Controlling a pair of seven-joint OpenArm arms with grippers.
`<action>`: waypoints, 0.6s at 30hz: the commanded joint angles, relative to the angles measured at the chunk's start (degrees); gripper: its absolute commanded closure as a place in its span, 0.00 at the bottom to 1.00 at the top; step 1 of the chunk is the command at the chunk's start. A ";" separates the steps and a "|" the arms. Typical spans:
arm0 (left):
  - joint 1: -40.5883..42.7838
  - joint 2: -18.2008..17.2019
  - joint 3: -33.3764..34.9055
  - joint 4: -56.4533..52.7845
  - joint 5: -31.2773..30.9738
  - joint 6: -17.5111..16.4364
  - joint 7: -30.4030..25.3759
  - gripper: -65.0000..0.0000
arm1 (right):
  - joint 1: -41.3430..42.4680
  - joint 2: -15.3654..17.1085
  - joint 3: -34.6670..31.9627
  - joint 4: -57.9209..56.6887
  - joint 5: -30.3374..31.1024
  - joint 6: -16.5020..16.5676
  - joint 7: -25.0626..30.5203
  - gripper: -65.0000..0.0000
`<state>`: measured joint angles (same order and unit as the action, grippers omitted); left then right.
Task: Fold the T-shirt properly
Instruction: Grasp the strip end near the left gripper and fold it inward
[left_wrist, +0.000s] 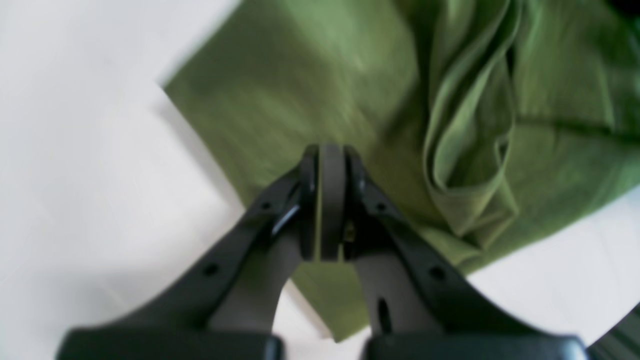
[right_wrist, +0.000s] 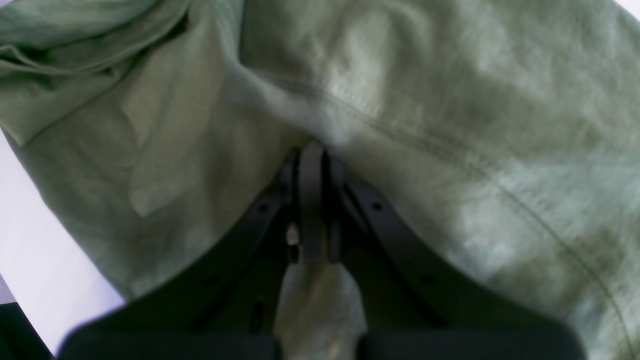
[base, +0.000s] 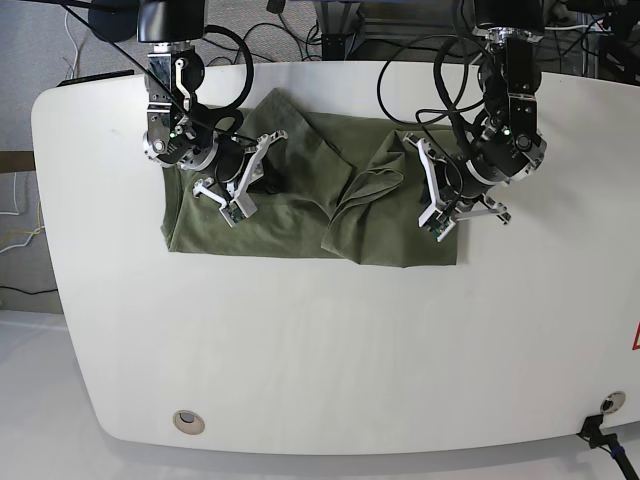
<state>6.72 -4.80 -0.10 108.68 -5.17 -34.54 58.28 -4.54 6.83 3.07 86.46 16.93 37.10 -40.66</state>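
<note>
Both grippers clenched over the olive T-shirt (base: 300, 210) mid-frame: left gripper (left_wrist: 324, 150) empty, right gripper (right_wrist: 314, 147) also empty, above the cloth.

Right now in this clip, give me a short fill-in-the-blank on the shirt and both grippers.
1. The T-shirt lies on a ____ table.
2. The left gripper has its jaws ____.
3. The right gripper is ____ too, over green cloth.
4. The shirt's colour is olive-____.

Missing: white; shut; shut; green
</note>
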 joint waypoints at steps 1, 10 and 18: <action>-0.52 0.01 -0.03 -0.33 0.29 0.22 -1.09 1.00 | -0.08 0.16 -0.04 0.09 -1.41 -0.05 -2.37 1.00; 0.44 4.40 1.99 -4.99 0.03 -0.05 -1.09 1.00 | -0.17 0.16 -0.04 0.09 -1.06 -0.14 -2.37 1.00; 0.36 8.45 14.56 -3.76 -0.06 -0.14 -1.09 1.00 | -0.08 0.16 -0.04 0.09 -0.97 -0.14 -2.37 1.00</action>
<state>7.77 3.05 13.32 102.91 -4.69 -34.57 58.02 -4.64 6.81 3.07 86.46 17.19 37.08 -40.66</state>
